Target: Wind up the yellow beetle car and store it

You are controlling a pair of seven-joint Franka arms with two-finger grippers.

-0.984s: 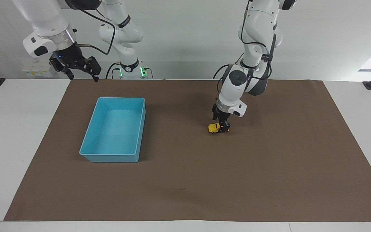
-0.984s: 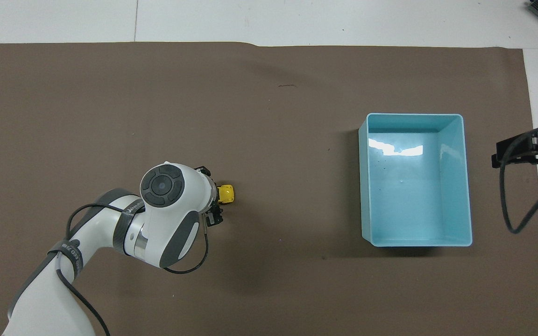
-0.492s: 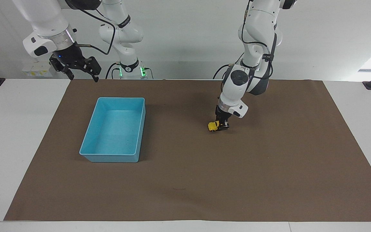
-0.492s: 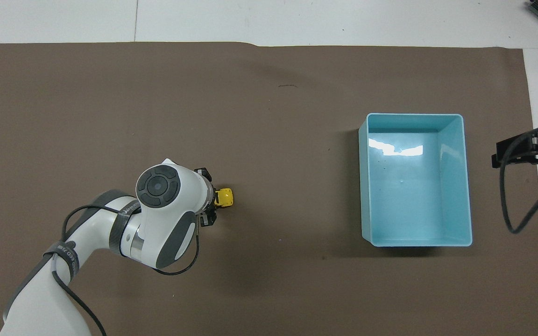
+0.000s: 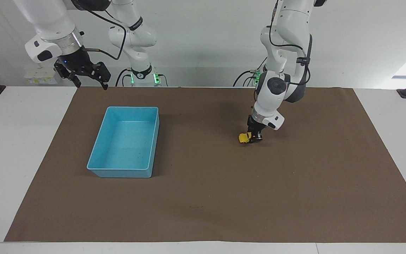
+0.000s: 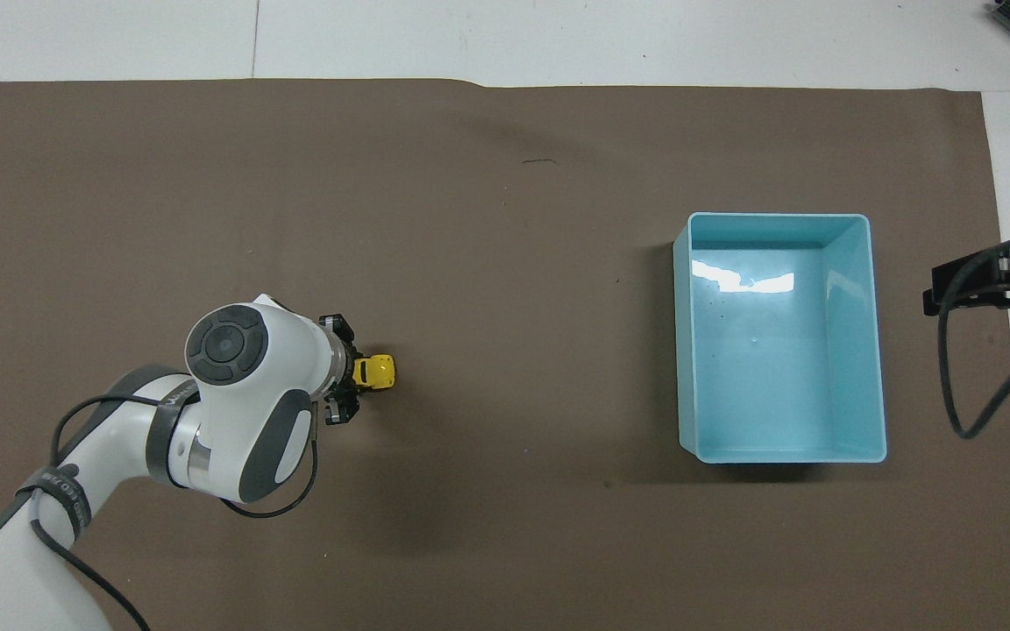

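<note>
The yellow beetle car (image 5: 244,138) sits with its wheels on the brown mat, toward the left arm's end of the table. It also shows in the overhead view (image 6: 377,372). My left gripper (image 5: 256,138) is down at the mat and shut on the car's rear end; in the overhead view (image 6: 349,393) the car shows just past the fingers. The blue bin (image 5: 124,168) stands empty toward the right arm's end, also seen from overhead (image 6: 875,342). My right gripper (image 5: 90,80) waits raised near the robots' edge of the mat, beside the bin, with its fingers apart.
A brown mat (image 5: 203,204) covers most of the white table. The right arm's black cable (image 6: 965,377) hangs at the mat's edge beside the bin.
My left gripper has dragged the yellow car along the mat toward the left arm's end of the table, away from the bin. The right arm has not moved.
</note>
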